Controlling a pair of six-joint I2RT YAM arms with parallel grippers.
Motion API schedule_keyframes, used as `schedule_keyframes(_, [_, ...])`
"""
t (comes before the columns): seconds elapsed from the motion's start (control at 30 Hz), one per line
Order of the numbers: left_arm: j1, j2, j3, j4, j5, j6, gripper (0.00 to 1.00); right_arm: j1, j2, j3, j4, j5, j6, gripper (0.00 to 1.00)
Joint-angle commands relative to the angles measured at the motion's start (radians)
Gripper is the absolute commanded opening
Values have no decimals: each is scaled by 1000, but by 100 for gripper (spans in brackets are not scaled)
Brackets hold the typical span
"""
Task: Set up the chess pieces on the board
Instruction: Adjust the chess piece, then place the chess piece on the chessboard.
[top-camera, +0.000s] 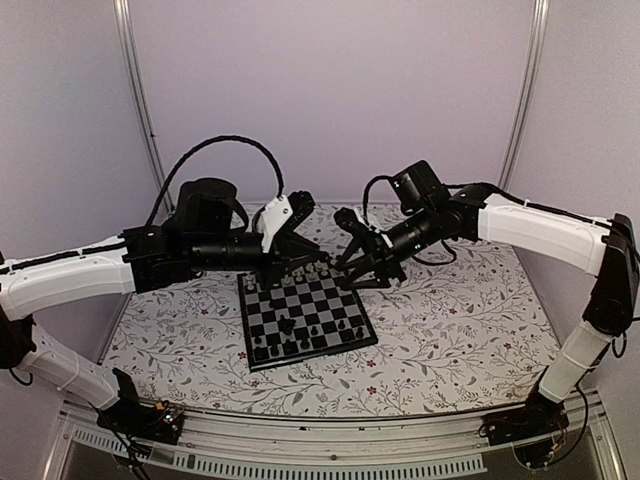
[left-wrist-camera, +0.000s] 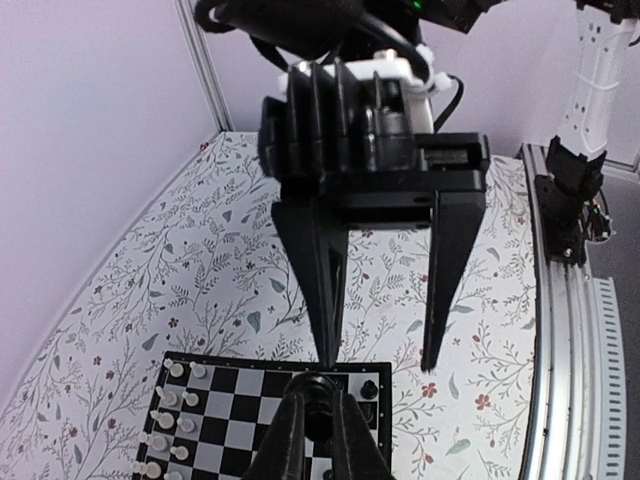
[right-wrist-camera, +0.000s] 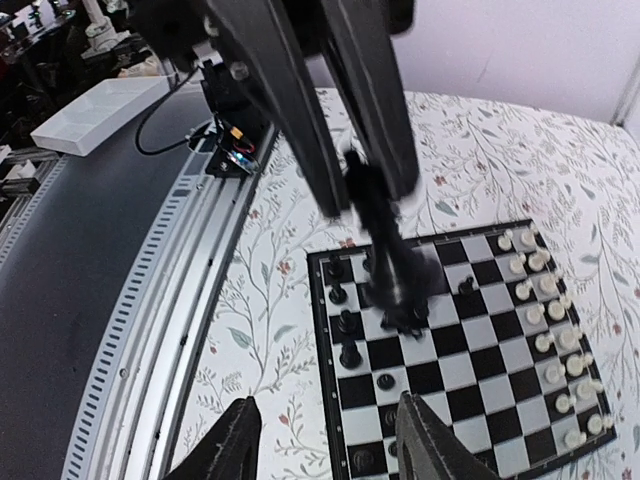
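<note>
I see the small checkered board (top-camera: 322, 300) lying skewed on the floral worktop (top-camera: 450, 320), white pieces (top-camera: 290, 275) crowding its far rows, black pieces (top-camera: 300, 342) mostly nearer.

The board (top-camera: 312, 351) is smooth hard plastic with a faint sheen, and the chess pieces (right-wrist-camera: 349, 353) are glossy moulded plastic. The table (top-camera: 450, 310) has a matt flower-printed covering; whether cloth or paper I cannot tell. Along its near edge runs a rail (top-camera: 330, 440) of ribbed, dull grey metal. The left gripper (left-wrist-camera: 320, 400) and right gripper (left-wrist-camera: 379, 365) are matt black plastic; the arm shells (top-camera: 545, 228) are smooth, shiny white.
</note>
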Motion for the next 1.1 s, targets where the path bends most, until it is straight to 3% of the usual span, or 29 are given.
schedule_keyframes(0.0, [8,15,20,-121,-20,14,9,-85,-100,-150,-32,94,-69,49])
schedule_keyframes(0.3, [1,139,35,-227,7,31,9,-271,-222,-406,115,115,-33,50])
schedule_keyframes(0.47, [-10,239,81,-257,29,42,9,-295,-223,-420,146,186,-14,50])
schedule_keyframes(1.07, [-42,496,191,-330,62,73,9,-296,-196,-429,147,206,-23,51])
